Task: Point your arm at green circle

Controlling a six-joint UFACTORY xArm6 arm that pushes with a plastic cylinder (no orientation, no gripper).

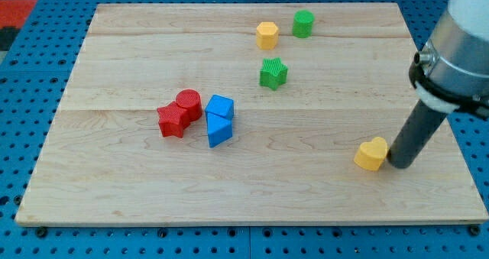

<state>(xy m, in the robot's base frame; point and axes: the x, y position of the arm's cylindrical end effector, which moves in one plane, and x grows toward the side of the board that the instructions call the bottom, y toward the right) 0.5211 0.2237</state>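
Observation:
The green circle (pixel 303 23) stands near the view's top, right of centre, just right of a yellow hexagon block (pixel 267 35). My tip (pixel 399 164) is at the view's lower right, touching the right side of a yellow heart block (pixel 371 153). The tip is far below and to the right of the green circle. A green star block (pixel 273 72) lies between, below the yellow hexagon.
A red circle (pixel 189 104) and a red star (pixel 173 121) sit together left of centre. A blue cube (pixel 220 107) and a blue triangle (pixel 218 130) sit right beside them. The wooden board (pixel 114 190) lies on a blue pegboard.

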